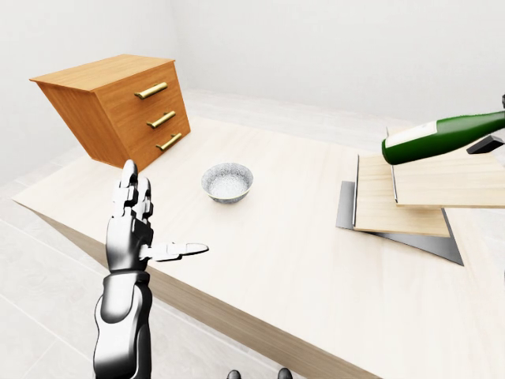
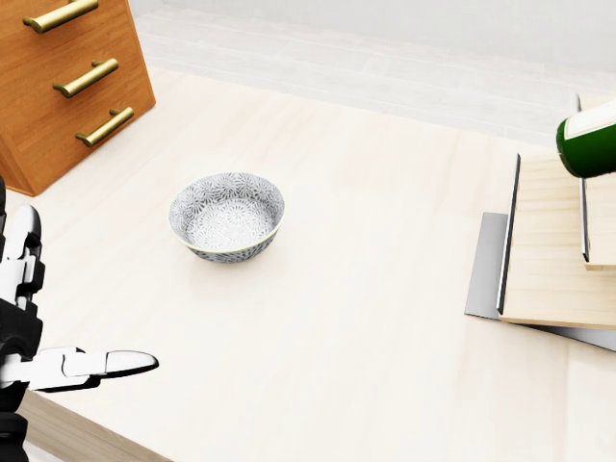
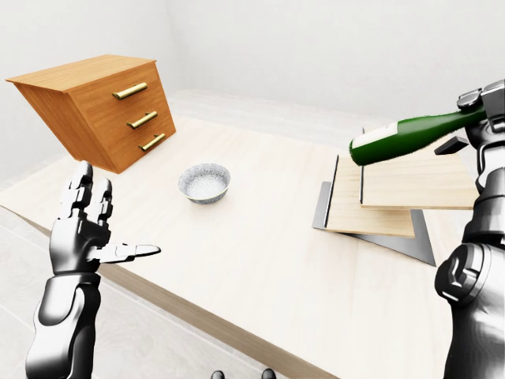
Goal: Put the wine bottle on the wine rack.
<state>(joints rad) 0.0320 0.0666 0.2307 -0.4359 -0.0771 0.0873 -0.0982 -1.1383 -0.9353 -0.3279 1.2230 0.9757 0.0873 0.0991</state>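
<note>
Green bottle (image 3: 410,136) held near-horizontal by neck in right hand (image 3: 483,110), fingers clamped on it, over rack (image 3: 394,193) w/o touching, prob. lined up for laying down. Left hand (image 1: 138,225) idle, fingers apart, at tabletop (image 1: 284,245) edge.

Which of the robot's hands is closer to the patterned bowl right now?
Left. The left hand hangs open at the table's near edge, lower left of the bowl in the right-eye view. The right hand holds the wine bottle far right, above the wine rack.
</note>
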